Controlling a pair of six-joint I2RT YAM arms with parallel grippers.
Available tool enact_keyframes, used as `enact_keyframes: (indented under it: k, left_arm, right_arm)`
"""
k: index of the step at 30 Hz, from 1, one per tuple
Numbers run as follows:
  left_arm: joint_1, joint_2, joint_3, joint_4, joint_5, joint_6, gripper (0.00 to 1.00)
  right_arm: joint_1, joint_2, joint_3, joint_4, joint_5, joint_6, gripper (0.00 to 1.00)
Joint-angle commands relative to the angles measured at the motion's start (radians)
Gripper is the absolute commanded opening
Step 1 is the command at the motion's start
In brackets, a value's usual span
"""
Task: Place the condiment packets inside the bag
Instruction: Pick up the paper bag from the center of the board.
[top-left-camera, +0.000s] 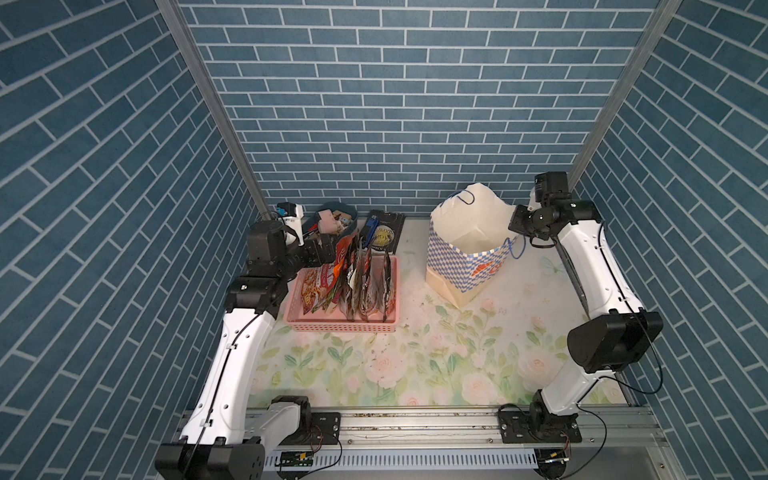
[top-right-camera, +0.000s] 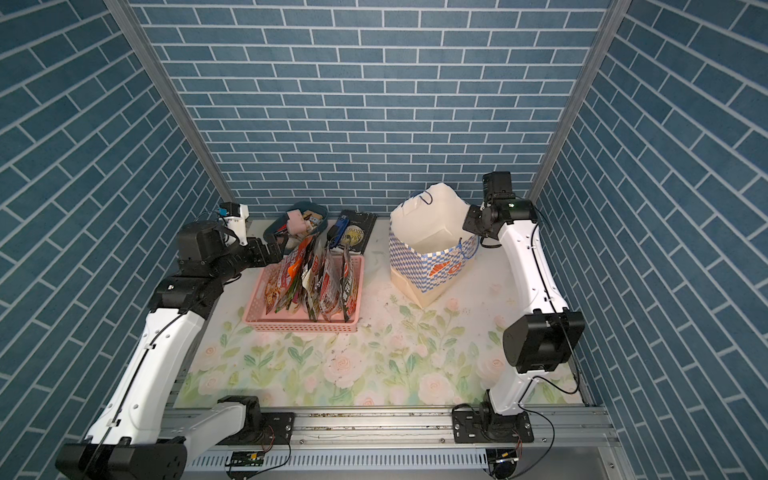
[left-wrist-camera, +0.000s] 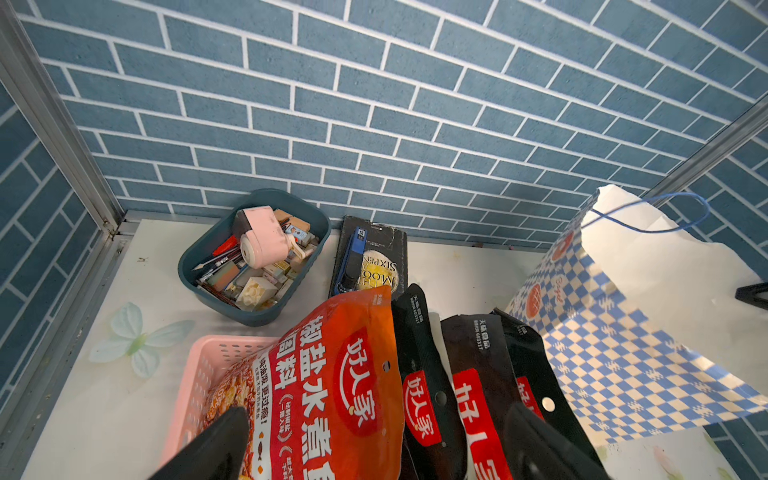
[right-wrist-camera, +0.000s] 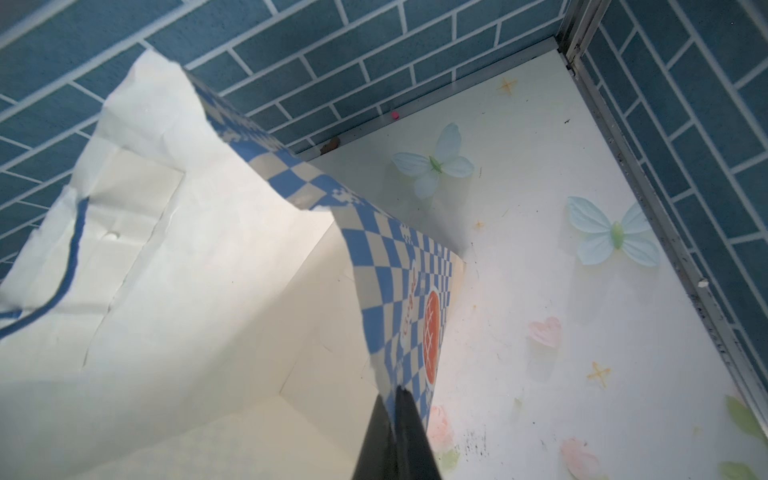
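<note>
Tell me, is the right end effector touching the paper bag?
Touching: the right wrist view shows the right end effector shut on the bag rim.

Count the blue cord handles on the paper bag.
2. One handle lies inside the bag's tall far wall; the other handle hangs outside the rim, by the right hand.

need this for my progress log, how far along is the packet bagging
Done: the right hand is shut on the rim of the bag.
In hand: the open left hand flanks the condiment packets.
Left: all packets are in the pink basket; none visible in the bag.
</note>
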Motion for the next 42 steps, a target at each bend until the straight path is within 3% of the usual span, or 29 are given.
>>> enact_keyframes:
  k: [1,4,6,12,18,23,31,35,39,42]
  left_arm:
    - [-0.005,-0.019,0.041,-0.032,0.029,0.025,1.00]
    - [-0.005,-0.020,0.059,-0.042,0.051,0.026,1.00]
    - [-0.006,-0.020,0.068,-0.049,0.073,0.029,1.00]
    - [-0.022,-0.034,0.066,-0.038,0.171,0.026,1.00]
    - [-0.163,-0.014,0.097,-0.055,0.161,0.022,1.00]
    - [-0.326,0.024,0.139,-0.080,0.080,0.003,1.00]
    - [-0.418,0.098,0.219,-0.158,-0.052,-0.061,1.00]
    - [-0.576,0.179,0.333,-0.288,-0.112,-0.151,1.00]
    - [-0.763,0.171,0.352,-0.350,-0.230,-0.177,1.00]
    - [-0.812,0.136,0.333,-0.397,-0.256,-0.202,1.00]
  right_arm:
    - [-0.009,0.017,0.098,-0.172,-0.009,-0.111,0.00]
    - [-0.013,0.015,0.151,-0.237,-0.108,-0.188,0.00]
    - [-0.015,-0.049,0.084,-0.203,-0.230,-0.212,0.00]
    - [-0.003,-0.168,-0.077,-0.151,-0.420,-0.255,0.00]
    - [0.035,-0.212,-0.223,-0.059,-0.628,-0.236,0.00]
    - [0.034,-0.238,-0.324,-0.025,-0.610,-0.225,0.00]
    - [0.034,-0.267,-0.330,-0.036,-0.590,-0.232,0.00]
    - [0.036,-0.309,-0.363,-0.009,-0.549,-0.161,0.00]
    - [0.036,-0.361,-0.425,0.057,-0.536,-0.081,0.00]
    - [0.037,-0.374,-0.448,0.081,-0.527,-0.054,0.00]
